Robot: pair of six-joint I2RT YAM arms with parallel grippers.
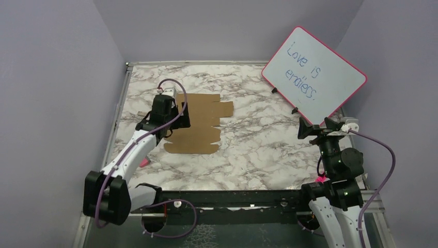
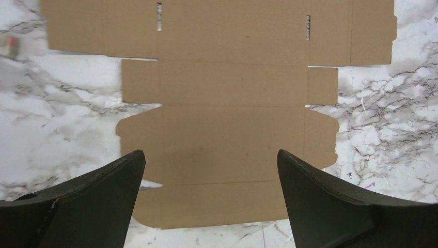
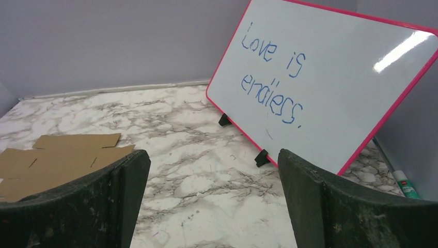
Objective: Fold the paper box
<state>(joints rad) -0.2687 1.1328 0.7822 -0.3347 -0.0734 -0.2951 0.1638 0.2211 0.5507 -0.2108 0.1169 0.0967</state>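
The paper box (image 1: 199, 124) is a flat brown die-cut cardboard sheet with flaps and notches, lying on the marble table at left centre. It fills the left wrist view (image 2: 227, 103) and shows at the left edge of the right wrist view (image 3: 51, 160). My left gripper (image 1: 173, 116) hovers over the sheet's left edge, open and empty, with the fingers (image 2: 98, 201) spread wide above the sheet's near end. My right gripper (image 1: 312, 129) is open and empty at the right side, far from the sheet, with marble between the fingers (image 3: 320, 201).
A pink-framed whiteboard (image 1: 313, 75) reading "Love is endless." stands tilted at the back right on black feet. A small pink object (image 1: 144, 163) lies by the left arm. A tiny tan scrap (image 2: 8, 45) lies left of the sheet. Grey walls enclose the table.
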